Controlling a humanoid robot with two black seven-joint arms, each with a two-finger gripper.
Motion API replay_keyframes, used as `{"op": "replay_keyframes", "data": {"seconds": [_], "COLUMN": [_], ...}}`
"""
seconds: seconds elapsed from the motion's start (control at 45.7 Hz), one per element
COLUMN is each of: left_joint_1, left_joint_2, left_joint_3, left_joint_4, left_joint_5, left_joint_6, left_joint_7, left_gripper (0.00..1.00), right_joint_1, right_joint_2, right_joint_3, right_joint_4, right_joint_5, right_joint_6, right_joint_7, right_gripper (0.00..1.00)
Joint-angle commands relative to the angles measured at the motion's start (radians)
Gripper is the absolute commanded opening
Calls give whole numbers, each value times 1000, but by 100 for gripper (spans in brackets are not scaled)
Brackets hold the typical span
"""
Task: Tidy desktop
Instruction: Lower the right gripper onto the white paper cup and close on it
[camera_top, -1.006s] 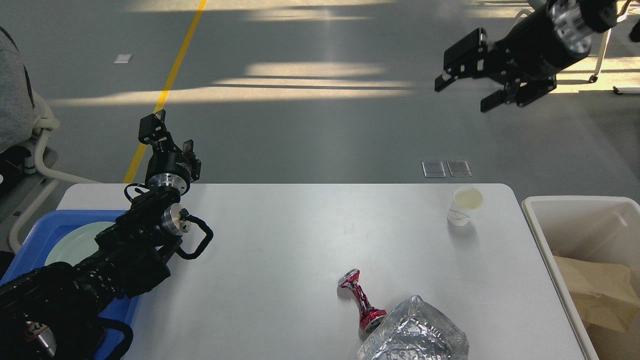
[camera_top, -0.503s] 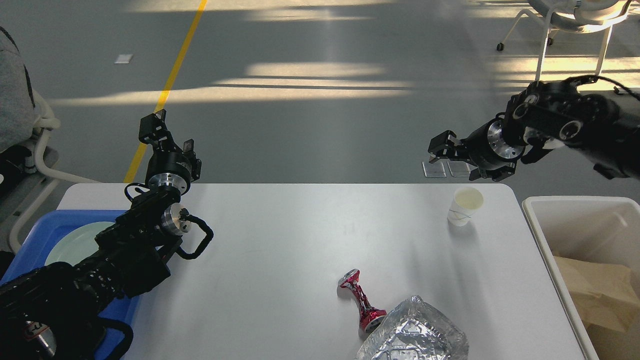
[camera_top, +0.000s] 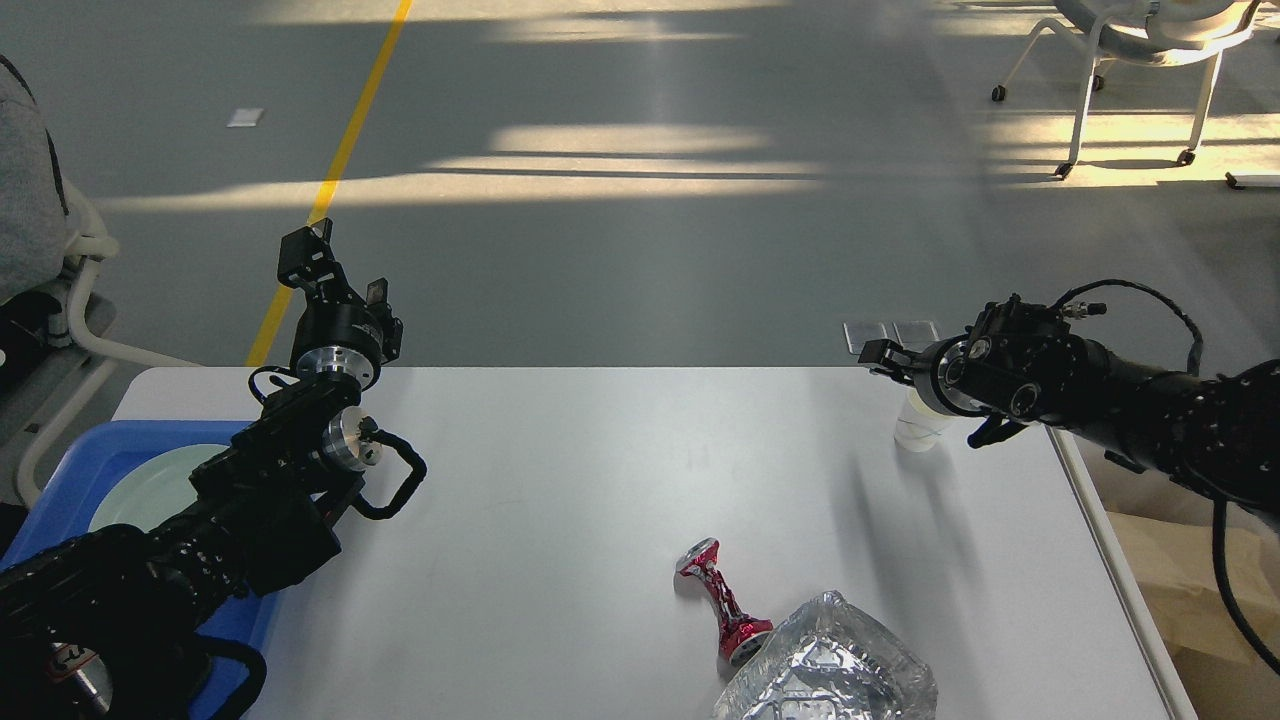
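Note:
The white desktop (camera_top: 600, 480) fills the middle of the head view. A white paper cup (camera_top: 914, 432) stands near its far right corner. My right gripper (camera_top: 932, 393) is right over the cup and hides its rim; two finger ends stick out wide apart on either side. I cannot tell if they touch the cup. My left gripper (camera_top: 340, 270) is open and empty, raised above the far left edge. A crushed red can (camera_top: 725, 600) lies at the front middle beside a crumpled foil container (camera_top: 830, 670).
A blue tray (camera_top: 55, 480) with a pale green plate (camera_top: 150, 490) sits at the left under my left arm. A white bin (camera_top: 1125, 575) with brown paper (camera_top: 1190, 570) stands off the right edge, partly behind my right arm. A chair (camera_top: 1150, 30) stands far back right.
My right arm has swung down from high at the back right to the paper cup, now covering its top. The left arm and the other things have not moved.

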Motion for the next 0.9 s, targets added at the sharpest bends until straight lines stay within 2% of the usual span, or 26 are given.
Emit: {"op": "replay_keyframes", "data": {"seconds": [0.0, 0.263, 0.569, 0.875], "left_joint_1": [-1, -1, 0, -1], "left_joint_2": [0, 0, 0, 0], "left_joint_3": [0, 0, 0, 0], "left_joint_4": [0, 0, 0, 0], "left_joint_5": [0, 0, 0, 0], "left_joint_6": [0, 0, 1, 0], "left_joint_7": [0, -1, 0, 0], "left_gripper": [96, 96, 96, 96], "right_joint_1": [-48, -74, -70, -7], "right_joint_2": [30, 47, 44, 21], "right_joint_3": [5, 17, 34, 35], "right_joint_4": [-29, -42, -39, 35], "right_joint_5": [1, 1, 3, 4], "right_joint_6": [-64, -119, -119, -106], "right_joint_7": [0, 3, 3, 1], "right_gripper": [98, 97, 99, 100]}}
